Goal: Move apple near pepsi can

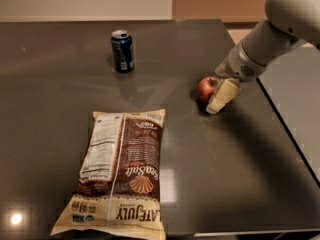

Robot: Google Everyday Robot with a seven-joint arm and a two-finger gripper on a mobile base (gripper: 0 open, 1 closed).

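Observation:
The apple (206,88), small and red, sits on the dark table (240,164) right of center. The pepsi can (122,51), dark blue with a silver top, stands upright at the back, well to the apple's left. My gripper (220,96) hangs from the grey-white arm (270,39) that comes in from the upper right. It is low over the table and right against the apple's right side, touching or almost touching it.
A large brown and cream chip bag (122,171) lies flat at the front left. The table's right edge (287,129) runs diagonally just right of the gripper. A second surface lies beyond that edge.

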